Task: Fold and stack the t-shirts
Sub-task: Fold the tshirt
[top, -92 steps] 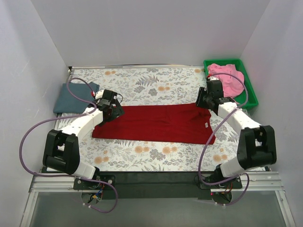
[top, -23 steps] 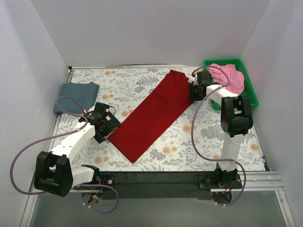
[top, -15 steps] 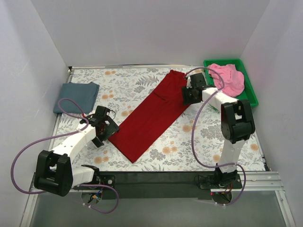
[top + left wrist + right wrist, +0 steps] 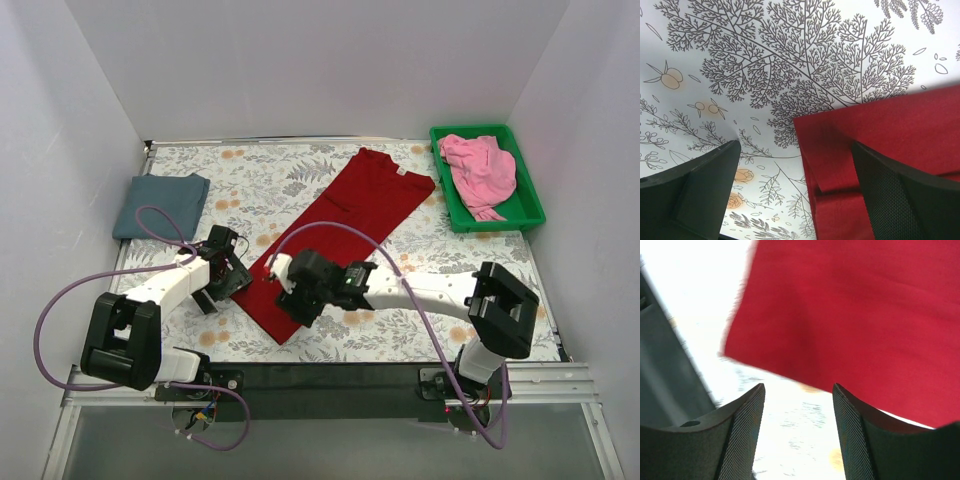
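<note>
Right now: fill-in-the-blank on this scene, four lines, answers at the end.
1. The pink t-shirt lies in a bin coloured ____.
2. The folded t-shirt at the left edge of the table is ____ in colour.
3. The left gripper and right gripper are both at the near end of the long diagonal t-shirt, which is ____.
4. Both grippers are ____, holding nothing.
Answers: green; blue-grey; dark red; open.
</note>
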